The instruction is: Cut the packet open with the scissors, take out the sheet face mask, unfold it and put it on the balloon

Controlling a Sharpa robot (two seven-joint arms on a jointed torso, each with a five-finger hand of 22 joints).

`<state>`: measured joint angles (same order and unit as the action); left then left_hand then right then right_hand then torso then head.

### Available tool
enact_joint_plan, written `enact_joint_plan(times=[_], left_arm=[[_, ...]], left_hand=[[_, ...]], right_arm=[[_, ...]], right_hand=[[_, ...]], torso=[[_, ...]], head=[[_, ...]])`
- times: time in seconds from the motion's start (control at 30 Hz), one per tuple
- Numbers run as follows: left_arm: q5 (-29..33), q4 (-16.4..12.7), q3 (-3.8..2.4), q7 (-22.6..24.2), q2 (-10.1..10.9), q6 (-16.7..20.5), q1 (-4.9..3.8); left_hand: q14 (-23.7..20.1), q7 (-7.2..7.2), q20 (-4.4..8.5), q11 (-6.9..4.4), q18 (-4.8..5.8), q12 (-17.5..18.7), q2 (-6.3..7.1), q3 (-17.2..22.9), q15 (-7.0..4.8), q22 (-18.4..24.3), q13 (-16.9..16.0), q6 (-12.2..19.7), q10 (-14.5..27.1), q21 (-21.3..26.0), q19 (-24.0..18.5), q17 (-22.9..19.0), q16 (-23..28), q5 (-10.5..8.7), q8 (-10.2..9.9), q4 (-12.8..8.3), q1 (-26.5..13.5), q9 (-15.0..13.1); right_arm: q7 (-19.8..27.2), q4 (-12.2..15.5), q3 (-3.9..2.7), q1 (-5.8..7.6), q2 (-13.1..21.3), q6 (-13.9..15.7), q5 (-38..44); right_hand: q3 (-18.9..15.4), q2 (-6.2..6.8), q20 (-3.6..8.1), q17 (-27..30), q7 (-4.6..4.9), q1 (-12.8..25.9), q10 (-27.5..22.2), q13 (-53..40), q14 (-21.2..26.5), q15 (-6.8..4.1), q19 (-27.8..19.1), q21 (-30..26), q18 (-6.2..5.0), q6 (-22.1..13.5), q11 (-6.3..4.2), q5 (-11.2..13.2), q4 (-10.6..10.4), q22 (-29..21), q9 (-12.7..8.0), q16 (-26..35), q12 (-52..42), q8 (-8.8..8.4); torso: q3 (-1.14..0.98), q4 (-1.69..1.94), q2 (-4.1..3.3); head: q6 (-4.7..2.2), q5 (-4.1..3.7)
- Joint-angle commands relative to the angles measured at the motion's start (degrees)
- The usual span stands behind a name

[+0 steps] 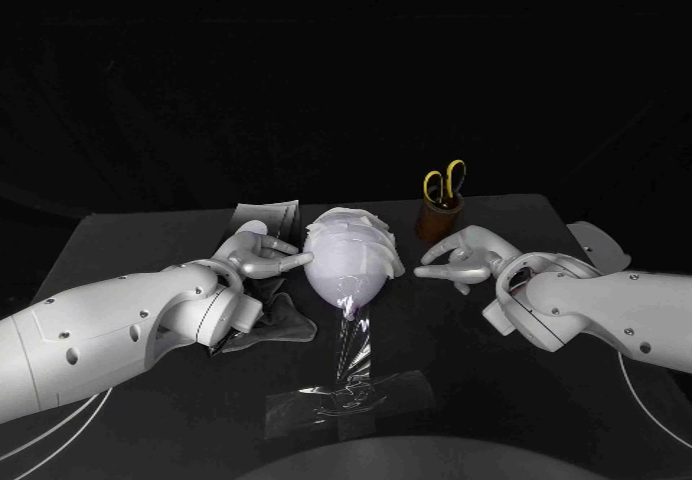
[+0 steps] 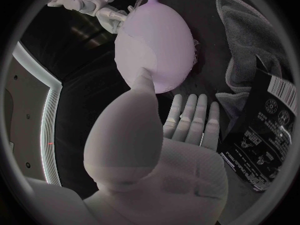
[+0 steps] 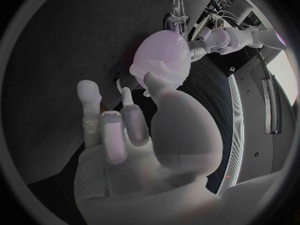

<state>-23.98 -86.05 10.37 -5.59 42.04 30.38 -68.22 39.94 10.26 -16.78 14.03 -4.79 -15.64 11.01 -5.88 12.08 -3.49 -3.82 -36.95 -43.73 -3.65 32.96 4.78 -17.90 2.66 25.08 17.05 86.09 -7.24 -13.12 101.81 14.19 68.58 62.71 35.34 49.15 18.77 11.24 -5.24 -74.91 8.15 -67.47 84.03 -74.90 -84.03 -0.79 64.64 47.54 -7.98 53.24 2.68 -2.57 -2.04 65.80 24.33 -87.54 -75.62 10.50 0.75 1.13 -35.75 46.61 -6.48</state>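
A pale lilac balloon [image 1: 346,275] stands on a clear stem [image 1: 352,350] at the table's middle. The white sheet mask [image 1: 353,232] lies draped over its far top, with folds down both sides. My left hand [image 1: 263,255] is at the balloon's left side, fingers [image 2: 190,115] spread and the thumb tip touching the balloon [image 2: 156,40]. On the other side, my right hand [image 1: 462,262] points its fingertips at the balloon [image 3: 161,60], holding nothing. The black packet [image 1: 263,214] lies behind my left hand. The yellow-handled scissors [image 1: 444,182] stand in a brown holder [image 1: 438,220].
A grey cloth [image 1: 277,326] lies under my left wrist, beside the packet [image 2: 267,135]. Clear tape [image 1: 353,395] fixes the balloon's stand to the table near the front edge.
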Motion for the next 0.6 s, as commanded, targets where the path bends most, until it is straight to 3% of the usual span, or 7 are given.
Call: enact_joint_plan(times=[0.03, 0.3, 0.4, 0.43, 0.47, 0.5, 0.6], left_arm=[[1.91, -0.89, -0.25, 2.40, 0.58, -2.87, 0.02], [2.29, -2.36, -2.08, 5.14, 3.48, -2.64, 0.01], [2.61, -2.92, -2.45, 5.90, 4.54, -2.36, 0.01], [2.80, -3.10, -2.53, 6.09, 4.86, -2.31, 0.01], [3.02, -3.35, -2.61, 6.29, 5.26, -2.26, 0.01], [3.20, -3.62, -2.67, 6.47, 5.64, -2.20, 0.01], [3.44, -4.37, -2.76, 6.90, 6.51, -2.15, 0.01]], left_hand=[[0.33, 6.20, 0.08, -0.24, -0.07, -0.34, -0.03, 0.28, 0.08, -0.10, 0.03, -0.52, 0.04, -0.35, 0.30, 0.06, 0.29, 0.19, 0.44, 0.00, -0.02, -0.14], [0.54, 5.83, 0.13, -0.45, 0.12, -0.44, -0.78, 0.82, -0.06, -0.17, 0.02, -0.87, 0.09, -0.50, 0.65, 0.10, 0.35, 0.17, 0.90, -0.06, 0.58, -0.31], [1.26, 5.76, 0.19, -0.59, 0.14, -0.74, -2.04, 2.29, -0.27, -0.35, -0.04, -1.32, -0.27, -0.83, 1.79, 0.27, 0.06, 0.13, 1.32, -0.18, 1.47, -0.46], [2.90, 5.76, 0.28, -0.99, -0.19, -1.38, -3.04, 3.29, -0.65, -0.70, -0.19, -2.02, -1.33, -1.48, 4.06, 0.69, -0.92, 0.11, 1.76, -0.27, 2.11, -0.63], [2.90, 5.76, 0.28, -0.99, -0.19, -1.38, -3.04, 3.29, -0.65, -0.70, -0.19, -2.02, -1.33, -1.48, 4.06, 0.69, -0.92, 0.11, 1.76, -0.27, 2.11, -0.63], [5.32, 5.24, 0.63, -1.36, -1.24, -2.21, -4.61, 4.60, -1.39, -1.65, -0.33, -3.16, -2.71, -3.32, 9.60, 1.36, -2.48, 0.13, 2.41, -0.64, 3.31, -0.87], [7.87, 4.76, 0.81, -2.00, -2.77, -2.93, -5.25, 5.23, -2.22, -2.40, -0.30, -4.09, -3.87, -5.18, 12.51, 2.30, -4.55, 0.13, 2.80, -0.66, 4.01, -0.96]], right_arm=[[1.28, 0.17, 0.00, -0.11, -0.04, -0.48, -1.09], [1.49, 0.32, 0.00, -0.16, 0.27, 0.19, -1.86], [1.87, 0.35, 0.00, -0.16, 0.39, 0.86, -2.20], [2.03, 0.36, 0.00, -0.16, 0.44, 1.13, -2.32], [2.25, 0.37, 0.00, -0.16, 0.50, 1.50, -2.48], [2.48, 0.38, 0.00, -0.16, 0.56, 1.86, -2.64], [3.04, 0.42, 0.00, -0.17, 0.64, 2.69, -2.94]], right_hand=[[-0.66, 0.40, -0.04, -9.17, -0.11, -0.10, 1.34, -6.20, -3.84, 0.44, -0.35, -0.45, -0.65, -0.49, 0.52, -0.17, -0.28, -0.22, -0.08, 0.13, 0.26, -0.35], [-1.21, 0.34, -0.16, -9.44, -0.10, -0.26, 1.57, -6.60, -3.93, 0.47, -0.11, -0.22, -0.63, -0.42, 0.53, -0.18, -0.58, -0.08, -0.07, 0.02, -0.40, -0.38], [-1.53, 0.14, -0.23, -9.66, -0.15, -0.55, 1.81, -6.94, -4.01, 0.46, 0.12, -0.03, -0.63, -0.20, 0.50, -0.18, -0.75, 0.04, -0.03, -0.09, -0.99, -0.30], [-1.64, 0.03, -0.25, -9.79, -0.17, -0.70, 1.92, -7.12, -4.06, 0.44, 0.26, 0.11, -0.62, -0.10, 0.49, -0.19, -0.81, 0.11, -0.01, -0.15, -1.30, -0.27], [-1.75, -0.08, -0.27, -9.94, -0.19, -0.85, 2.02, -7.27, -4.12, 0.43, 0.40, 0.26, -0.61, -0.01, 0.47, -0.20, -0.86, 0.20, 0.00, -0.21, -1.56, -0.24], [-1.75, -0.08, -0.27, -9.94, -0.19, -0.85, 2.02, -7.27, -4.12, 0.43, 0.40, 0.26, -0.61, -0.01, 0.47, -0.20, -0.86, 0.20, 0.00, -0.21, -1.56, -0.24], [-1.98, -0.43, -0.31, -10.34, -0.23, -1.30, 2.31, -7.73, -4.28, 0.39, 0.77, 0.62, -0.58, 0.22, 0.42, -0.23, -0.99, 0.41, 0.03, -0.40, -2.32, -0.17]], torso=[[0.01, -0.05, 0.03], [-0.12, -0.14, 0.10], [-0.12, -0.18, 0.12], [-0.09, -0.15, 0.09], [-0.07, -0.15, 0.08], [-0.06, -0.13, 0.08], [-0.06, -0.09, 0.09]], head=[[0.09, 0.19], [0.05, 0.31], [0.05, 0.32], [0.05, 0.31], [0.05, 0.33], [0.08, 0.37], [0.16, 0.43]])
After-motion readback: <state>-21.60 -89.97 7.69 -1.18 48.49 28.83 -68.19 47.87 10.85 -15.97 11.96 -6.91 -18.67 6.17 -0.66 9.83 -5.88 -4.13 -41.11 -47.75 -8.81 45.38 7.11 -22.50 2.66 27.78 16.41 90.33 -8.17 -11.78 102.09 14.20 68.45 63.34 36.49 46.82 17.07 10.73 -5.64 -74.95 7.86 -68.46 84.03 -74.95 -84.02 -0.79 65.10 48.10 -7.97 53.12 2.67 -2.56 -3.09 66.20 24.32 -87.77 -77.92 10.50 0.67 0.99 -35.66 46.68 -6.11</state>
